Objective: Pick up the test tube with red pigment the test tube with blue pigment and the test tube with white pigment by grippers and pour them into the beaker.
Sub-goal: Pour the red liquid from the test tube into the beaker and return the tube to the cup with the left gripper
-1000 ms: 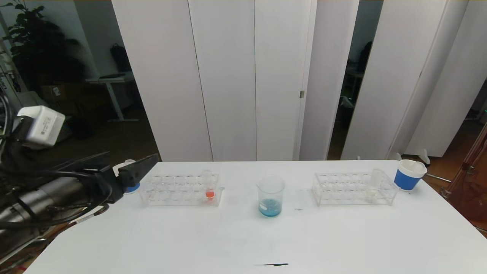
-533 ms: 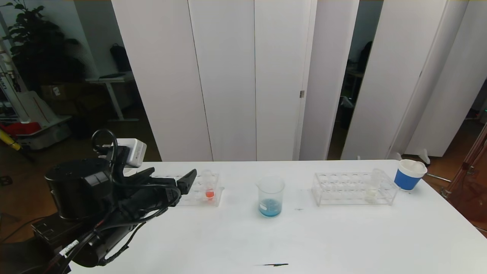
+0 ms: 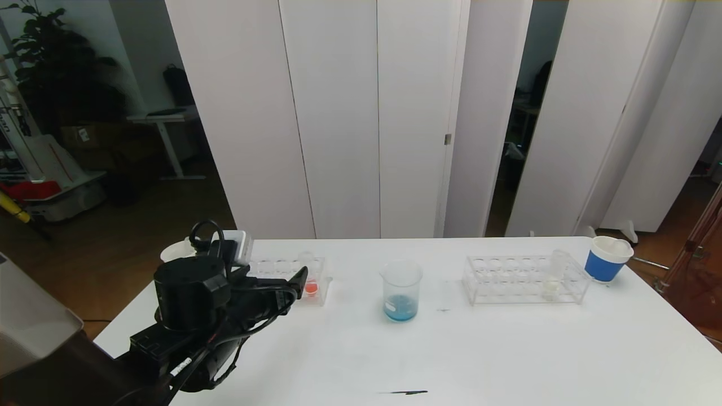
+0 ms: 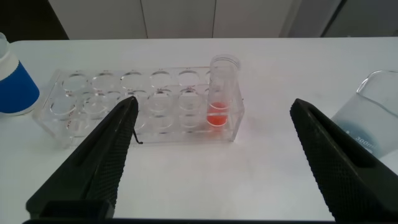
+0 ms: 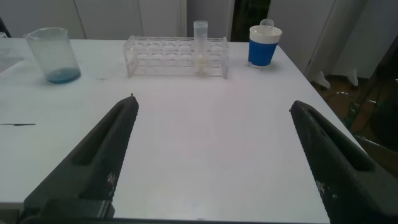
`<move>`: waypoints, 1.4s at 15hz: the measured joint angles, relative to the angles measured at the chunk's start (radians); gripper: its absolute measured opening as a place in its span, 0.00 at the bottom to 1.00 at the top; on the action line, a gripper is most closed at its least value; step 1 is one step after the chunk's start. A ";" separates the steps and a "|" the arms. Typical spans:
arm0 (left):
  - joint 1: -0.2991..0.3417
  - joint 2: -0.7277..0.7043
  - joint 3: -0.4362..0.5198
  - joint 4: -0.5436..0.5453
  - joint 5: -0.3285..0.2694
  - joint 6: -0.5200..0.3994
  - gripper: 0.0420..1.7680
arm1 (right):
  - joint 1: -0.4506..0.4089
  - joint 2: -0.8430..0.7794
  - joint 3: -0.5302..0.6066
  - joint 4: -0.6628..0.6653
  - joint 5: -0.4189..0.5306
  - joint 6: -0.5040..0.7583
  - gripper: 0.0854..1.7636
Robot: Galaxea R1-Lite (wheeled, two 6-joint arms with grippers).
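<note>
Red-liquid tube (image 4: 222,93) stands racked just ahead of left end effector (image 4: 211,134).

two clear racks (image 3: 525,279), blue cup (image 3: 606,258)

even, bright overhead light washes the glossy white table (image 3: 507,349) nearly shadowless, with soft glare. the dark room behind the tall white panels (image 3: 338,113) stays dim. the near black gripper fingers (image 4: 93,168) look soft and unfocused.

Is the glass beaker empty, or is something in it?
Not empty. The beaker stands upright on the table with a shallow layer of blue liquid at its bottom.
</note>
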 joint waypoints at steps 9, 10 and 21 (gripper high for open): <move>0.009 0.232 -0.126 -0.121 0.018 0.012 0.99 | 0.000 0.000 0.000 0.000 0.000 0.000 0.99; 0.013 0.253 -0.142 -0.124 0.019 0.011 0.99 | 0.000 0.000 0.000 0.000 0.000 0.000 0.99; 0.040 0.417 -0.316 -0.127 0.074 0.007 0.99 | 0.000 0.000 0.000 0.000 0.000 0.000 0.99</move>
